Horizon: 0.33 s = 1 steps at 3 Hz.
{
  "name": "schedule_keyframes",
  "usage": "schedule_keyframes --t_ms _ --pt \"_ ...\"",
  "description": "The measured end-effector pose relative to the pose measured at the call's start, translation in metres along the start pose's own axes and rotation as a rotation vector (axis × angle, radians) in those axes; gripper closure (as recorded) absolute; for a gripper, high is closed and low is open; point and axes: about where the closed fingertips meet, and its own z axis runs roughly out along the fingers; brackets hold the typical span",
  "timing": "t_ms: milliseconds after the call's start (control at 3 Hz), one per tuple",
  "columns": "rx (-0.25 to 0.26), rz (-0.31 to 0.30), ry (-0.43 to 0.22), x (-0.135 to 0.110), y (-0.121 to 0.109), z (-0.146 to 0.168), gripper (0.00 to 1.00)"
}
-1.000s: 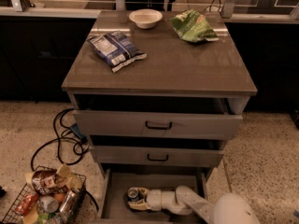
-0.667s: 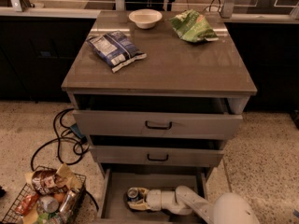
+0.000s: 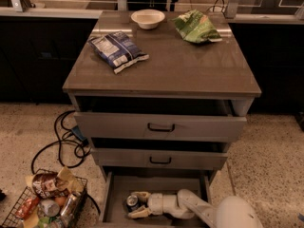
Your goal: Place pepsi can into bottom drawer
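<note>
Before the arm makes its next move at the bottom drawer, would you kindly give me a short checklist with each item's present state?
1. Bottom drawer pulled open: ok.
2. Pepsi can inside the drawer's walls, near the left front: ok.
3. Can upright, silver top facing up: ok.
4. Can resting on the drawer floor: cannot tell.
5. Pincer down in the drawer at the can, can released: ok.
6. Middle drawer front apart from the arm: ok.
</note>
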Motion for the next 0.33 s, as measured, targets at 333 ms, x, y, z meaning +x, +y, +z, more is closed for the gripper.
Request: schedule_keyframes --t_ms 333 --pt "-0.002 0.001 -0.001 0.0 0.0006 0.001 0.0"
